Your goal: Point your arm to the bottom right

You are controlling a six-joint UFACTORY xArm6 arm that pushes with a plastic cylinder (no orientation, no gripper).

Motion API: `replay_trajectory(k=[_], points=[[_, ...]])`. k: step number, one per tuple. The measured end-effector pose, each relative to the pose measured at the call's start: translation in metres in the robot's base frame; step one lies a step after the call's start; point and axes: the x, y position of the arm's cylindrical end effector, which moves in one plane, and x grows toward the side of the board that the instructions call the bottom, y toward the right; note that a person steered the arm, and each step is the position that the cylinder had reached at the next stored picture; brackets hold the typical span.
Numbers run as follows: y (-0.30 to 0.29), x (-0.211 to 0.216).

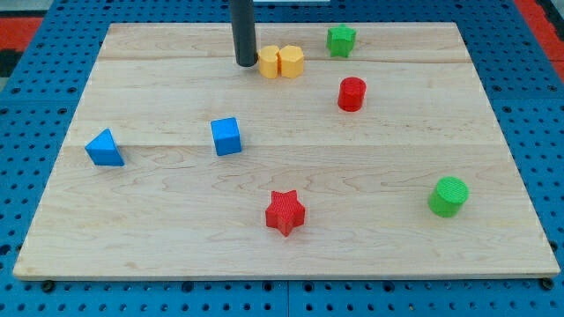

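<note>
My tip [246,63] rests on the wooden board [282,246] near the view's top, just left of centre. It stands right beside the left edge of two yellow blocks [280,62] that sit together; whether it touches them I cannot tell. A green star-like block [341,40] lies further right at the top. A red cylinder [352,93] is below and right of the yellow blocks. The bottom right of the board holds a green cylinder [448,195].
A blue cube [226,136] sits left of centre. A blue triangular block [105,148] lies at the view's left. A red star [285,211] is near the bottom centre. A blue pegboard [35,176] surrounds the board.
</note>
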Motion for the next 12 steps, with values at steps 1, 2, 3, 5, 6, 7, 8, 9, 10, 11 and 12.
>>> replay_trajectory(k=[1, 2, 3, 5, 6, 7, 8, 9, 10, 11, 12], points=[[-0.001, 0.0], [-0.009, 0.0], [-0.009, 0.003], [0.032, 0.121], [0.112, 0.148], [0.166, 0.135], [0.22, 0.155], [0.288, 0.194], [0.327, 0.247], [0.268, 0.298], [0.244, 0.269]])
